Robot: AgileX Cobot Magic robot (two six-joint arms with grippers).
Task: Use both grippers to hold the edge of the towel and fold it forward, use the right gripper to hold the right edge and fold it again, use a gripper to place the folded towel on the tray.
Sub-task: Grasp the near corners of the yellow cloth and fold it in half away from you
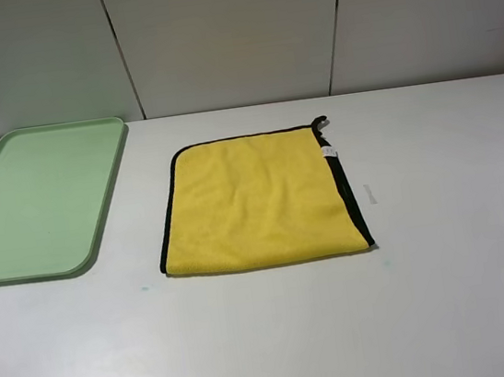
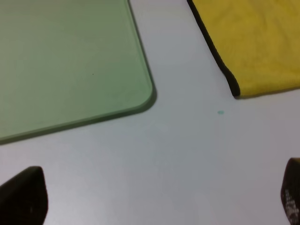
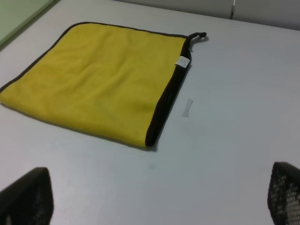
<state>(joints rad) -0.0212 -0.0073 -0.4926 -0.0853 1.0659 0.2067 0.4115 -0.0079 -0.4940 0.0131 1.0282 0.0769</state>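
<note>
A yellow towel (image 1: 254, 202) with a black border lies flat on the white table, near its middle, with a hanging loop and a white label at its far right corner. A light green tray (image 1: 40, 202) sits empty at the left. Neither gripper shows in the exterior high view. My left gripper (image 2: 154, 201) is open and empty, above the table near the tray's corner (image 2: 140, 93) and the towel's near left corner (image 2: 243, 79). My right gripper (image 3: 154, 197) is open and empty, on the near right side of the towel (image 3: 98, 79).
A small white strip (image 1: 371, 194) lies on the table just right of the towel. A tiny teal speck (image 1: 144, 287) marks the table between tray and towel. Grey wall panels stand behind the table's far edge.
</note>
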